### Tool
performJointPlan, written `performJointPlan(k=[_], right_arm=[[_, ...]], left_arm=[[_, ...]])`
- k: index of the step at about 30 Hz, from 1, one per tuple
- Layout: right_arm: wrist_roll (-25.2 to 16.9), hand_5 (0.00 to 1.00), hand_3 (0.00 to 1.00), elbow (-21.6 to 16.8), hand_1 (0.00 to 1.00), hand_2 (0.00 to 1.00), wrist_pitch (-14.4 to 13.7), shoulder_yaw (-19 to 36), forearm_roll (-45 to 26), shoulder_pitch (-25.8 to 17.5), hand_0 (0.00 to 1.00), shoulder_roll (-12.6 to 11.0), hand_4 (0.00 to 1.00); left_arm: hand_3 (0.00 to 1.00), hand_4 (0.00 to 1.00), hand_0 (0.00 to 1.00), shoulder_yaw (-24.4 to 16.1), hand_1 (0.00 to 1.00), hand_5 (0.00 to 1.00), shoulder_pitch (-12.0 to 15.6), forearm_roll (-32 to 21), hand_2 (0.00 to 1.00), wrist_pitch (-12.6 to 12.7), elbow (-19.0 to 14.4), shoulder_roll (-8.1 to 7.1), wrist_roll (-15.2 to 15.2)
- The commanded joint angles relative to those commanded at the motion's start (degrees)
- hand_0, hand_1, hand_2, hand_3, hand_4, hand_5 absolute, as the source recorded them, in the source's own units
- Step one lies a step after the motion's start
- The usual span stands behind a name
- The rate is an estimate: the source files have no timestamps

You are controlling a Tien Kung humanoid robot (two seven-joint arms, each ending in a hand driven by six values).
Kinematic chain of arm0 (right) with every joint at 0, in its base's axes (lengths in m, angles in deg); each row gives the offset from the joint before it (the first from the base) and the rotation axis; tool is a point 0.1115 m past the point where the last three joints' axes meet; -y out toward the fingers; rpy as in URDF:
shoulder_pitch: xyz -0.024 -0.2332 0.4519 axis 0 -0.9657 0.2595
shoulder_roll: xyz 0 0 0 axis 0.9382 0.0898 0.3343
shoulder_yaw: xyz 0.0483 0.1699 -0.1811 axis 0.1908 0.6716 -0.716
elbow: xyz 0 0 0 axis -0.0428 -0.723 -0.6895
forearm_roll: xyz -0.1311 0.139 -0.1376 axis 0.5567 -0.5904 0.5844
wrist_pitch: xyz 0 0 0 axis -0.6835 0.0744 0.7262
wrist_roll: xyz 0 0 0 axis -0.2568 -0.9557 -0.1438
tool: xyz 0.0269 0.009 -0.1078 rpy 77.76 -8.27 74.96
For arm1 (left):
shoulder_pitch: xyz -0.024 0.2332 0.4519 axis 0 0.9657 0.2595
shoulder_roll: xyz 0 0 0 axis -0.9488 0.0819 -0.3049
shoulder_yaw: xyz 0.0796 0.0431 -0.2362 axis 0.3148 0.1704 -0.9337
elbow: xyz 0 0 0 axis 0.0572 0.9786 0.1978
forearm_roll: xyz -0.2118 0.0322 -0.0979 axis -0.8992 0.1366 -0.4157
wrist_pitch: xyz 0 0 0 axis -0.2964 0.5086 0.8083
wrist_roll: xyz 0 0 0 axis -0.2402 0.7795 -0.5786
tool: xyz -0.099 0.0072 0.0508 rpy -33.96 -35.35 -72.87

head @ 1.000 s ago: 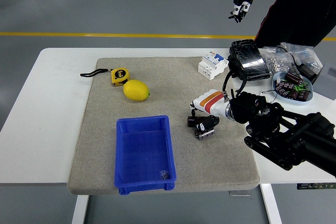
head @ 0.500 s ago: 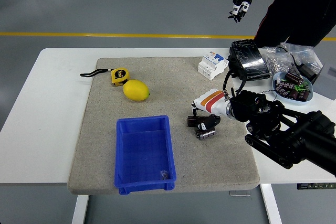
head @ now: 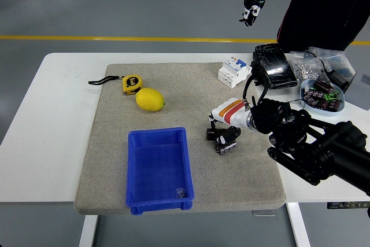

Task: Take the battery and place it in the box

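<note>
Not much has changed in the last second. My right hand [head: 222,137] has stayed in place over the mat [head: 104,160], and the person [head: 324,4] at the far side has lifted a gloved hand [head: 251,8] a little higher and to the left. I think this means I am only just taking hold, and the drop is still to come.

My right arm comes in from the lower right corner and reaches left, low over the mat. The white wrist with the orange stripe points toward the middle. The dark fingers [head: 219,134] are curled downward. A small silver thing shows at the fingertips, and I think that is the battery [head: 225,148], pinched in the hand. It is too small for me to be sure, and I cannot tell if it is off the mat.

The blue box [head: 156,201] sits to the left of my hand, near but apart. Something tiny already lies in its front corner.

I cannot see my left arm.
</note>
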Motion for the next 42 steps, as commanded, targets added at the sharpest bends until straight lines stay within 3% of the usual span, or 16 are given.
performJointPlan(k=[3, 4, 15, 16, 21, 22, 27, 28, 42], right_arm=[[0.04, 0.383, 0.594, 0.00, 0.597, 0.677, 0.45, 0.24, -0.53, -0.06, 0.502, 0.11, 0.833], [0.06, 0.382, 0.602, 0.02, 0.611, 0.693, 0.60, 0.30, -0.68, -0.09, 0.542, 0.12, 0.835], [0.59, 0.381, 0.608, 0.36, 0.613, 0.696, 0.53, 0.46, -2.84, -0.49, 0.539, 0.18, 0.837], [0.50, 0.375, 0.551, 0.42, 0.542, 0.614, 0.60, 0.57, -2.82, -0.58, 0.417, 0.18, 0.823], [0.30, 0.375, 0.551, 0.56, 0.542, 0.614, 1.00, 0.93, -2.42, -0.81, 0.417, 0.10, 0.823], [0.27, 0.360, 0.469, 0.58, 0.387, 0.440, 0.96, 0.97, -2.40, -0.85, 0.257, 0.09, 0.785], [0.00, 0.360, 0.469, 0.54, 0.387, 0.440, 0.28, 1.00, -2.61, -0.94, 0.257, 0.07, 0.785], [-0.06, 0.377, 0.414, 0.53, 0.307, 0.361, 0.14, 0.97, -2.66, -0.95, 0.180, 0.06, 0.767], [0.18, 0.372, 0.417, 0.36, 0.300, 0.360, -2.51, -0.35, -4.36, -0.81, 0.174, -0.34, 0.756]], left_arm=[[0.579, 0.627, 0.647, 0.03, 0.637, 0.571, 0.01, -0.03, 0.645, -0.02, -0.01, -0.01, -0.01], [0.579, 0.627, 0.647, 0.01, 0.637, 0.571, 0.01, -0.03, 0.643, -0.02, -0.01, 0.00, -0.02], [0.579, 0.627, 0.647, 0.07, 0.637, 0.571, 0.00, -0.10, 0.643, -0.04, -0.02, 0.00, -0.05], [0.579, 0.628, 0.647, 0.06, 0.636, 0.571, 0.00, -0.10, 0.643, -0.04, -0.03, 0.01, -0.06], [0.579, 0.628, 0.647, 0.07, 0.636, 0.571, 0.01, -0.10, 0.643, -0.01, -0.03, 0.03, -0.08], [0.579, 0.628, 0.648, 0.07, 0.635, 0.572, 0.01, -0.09, 0.642, -0.01, -0.04, 0.03, -0.08], [0.579, 0.628, 0.648, 0.04, 0.635, 0.572, 0.03, 0.04, 0.642, -0.02, -0.05, 0.02, -0.09], [0.579, 0.628, 0.648, 0.02, 0.635, 0.573, 0.04, 0.10, 0.642, -0.03, -0.05, 0.02, -0.10], [0.579, 0.628, 0.648, -0.27, 0.635, 0.573, 0.24, 0.68, 0.642, -0.07, -0.04, 0.00, -0.12]])
